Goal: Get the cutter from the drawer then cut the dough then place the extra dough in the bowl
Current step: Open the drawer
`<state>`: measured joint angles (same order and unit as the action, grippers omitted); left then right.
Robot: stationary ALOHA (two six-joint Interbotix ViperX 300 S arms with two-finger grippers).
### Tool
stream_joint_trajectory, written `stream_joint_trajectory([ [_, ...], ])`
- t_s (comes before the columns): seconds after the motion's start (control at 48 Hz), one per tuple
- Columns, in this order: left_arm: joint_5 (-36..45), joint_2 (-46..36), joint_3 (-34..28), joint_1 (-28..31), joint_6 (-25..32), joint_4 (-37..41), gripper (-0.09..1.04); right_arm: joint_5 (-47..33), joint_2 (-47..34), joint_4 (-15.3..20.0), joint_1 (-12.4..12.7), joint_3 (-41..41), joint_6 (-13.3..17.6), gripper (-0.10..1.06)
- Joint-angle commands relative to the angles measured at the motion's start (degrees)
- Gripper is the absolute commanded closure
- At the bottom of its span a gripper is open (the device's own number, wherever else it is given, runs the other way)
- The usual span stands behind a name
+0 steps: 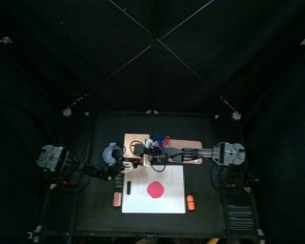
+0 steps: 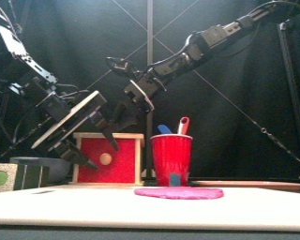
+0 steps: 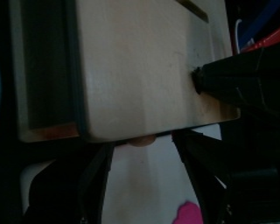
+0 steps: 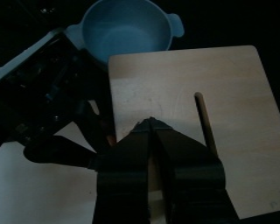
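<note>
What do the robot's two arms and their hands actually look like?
The left arm and right arm are black, built of chunky jointed segments with dark cables looped along them. The left hand and right hand each end in two long black fingers that narrow toward the tips; from outside, the left hand looks black.

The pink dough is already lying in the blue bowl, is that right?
No: the pink dough lies flat on the white board, as the front view shows; the right wrist view shows the blue bowl empty.
</note>
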<state>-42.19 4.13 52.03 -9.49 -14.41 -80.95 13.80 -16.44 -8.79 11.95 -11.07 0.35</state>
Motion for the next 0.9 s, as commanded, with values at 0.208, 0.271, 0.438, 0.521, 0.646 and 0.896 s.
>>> stream_joint_trajectory([
  [0.208, -0.7, 1.2, 0.0, 1.0, 0.4, 0.2, 0.09, 0.4, 0.5, 0.0, 0.0, 0.5, 0.3, 0.94],
  [0.271, -0.8, 1.8, -0.4, 1.2, 0.6, 0.4, 0.11, 0.4, 0.5, 0.0, 0.0, 0.5, 0.3, 0.94],
  [0.438, -0.8, 2.2, -1.2, 2.2, 0.7, 2.0, 0.21, 0.4, 0.5, 0.0, 0.0, 0.5, 0.3, 0.94],
  [0.521, -0.8, 2.2, -1.3, 2.5, 0.7, 2.8, 0.25, 0.4, 0.5, 0.0, 0.0, 0.5, 0.3, 0.94],
  [0.646, -0.7, 2.4, -1.1, 2.5, 0.7, 3.1, 0.31, 0.4, 0.5, 0.0, 0.0, 0.5, 0.2, 0.94],
  [0.896, -0.5, 2.4, -0.8, 2.1, 0.8, 3.3, 0.39, 0.4, 0.4, 0.0, -0.1, 0.6, 0.2, 0.94],
])
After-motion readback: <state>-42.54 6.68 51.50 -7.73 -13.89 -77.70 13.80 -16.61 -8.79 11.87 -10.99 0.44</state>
